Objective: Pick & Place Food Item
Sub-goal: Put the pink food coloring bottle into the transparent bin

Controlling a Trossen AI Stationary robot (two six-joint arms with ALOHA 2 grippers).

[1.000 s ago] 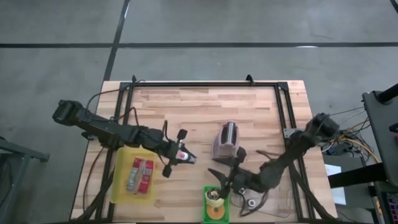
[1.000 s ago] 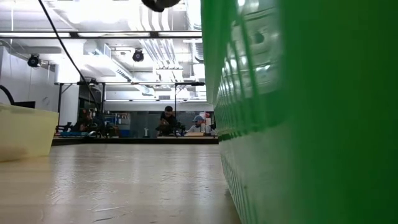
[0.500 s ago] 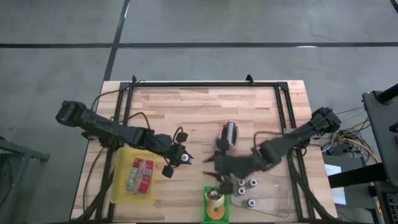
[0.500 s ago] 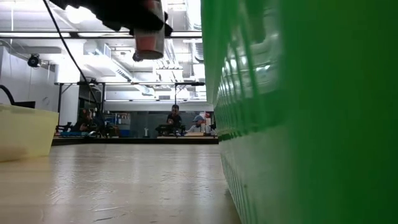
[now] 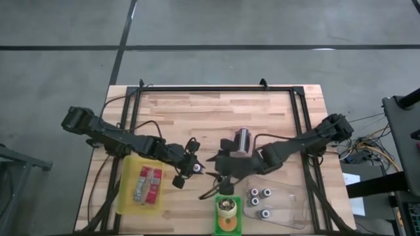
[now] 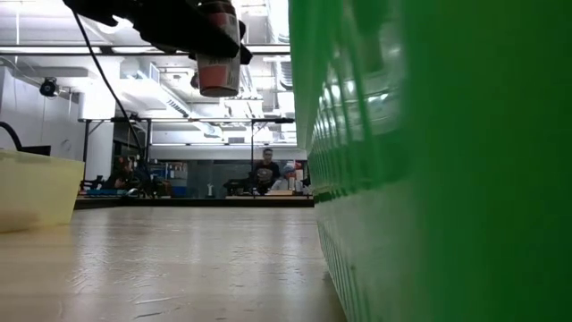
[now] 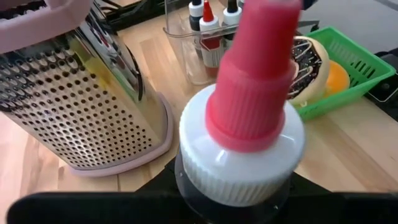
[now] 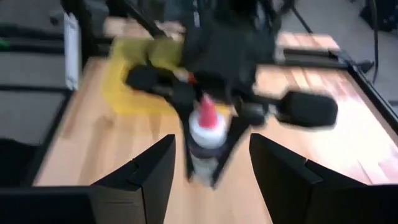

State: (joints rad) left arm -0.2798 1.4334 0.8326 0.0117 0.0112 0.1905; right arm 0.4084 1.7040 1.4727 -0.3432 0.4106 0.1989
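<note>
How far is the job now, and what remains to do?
Done: a donut lies in the green basket. In hand: the left gripper holds a squeeze bottle with a red nozzle above the table. The right gripper is open near the grater, empty. Left: I cannot tell where the bottle goes.

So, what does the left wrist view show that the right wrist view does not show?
Only the left wrist view shows the metal grater on its pink base, the clear box of small bottles, and the green basket with a chocolate-iced donut.

Only the right wrist view shows the right pincer, its jaws open, the yellow bin on the wooden table, and the left arm from the front.

Both show the bottle with the white cap and red nozzle, held in the left pincer.
</note>
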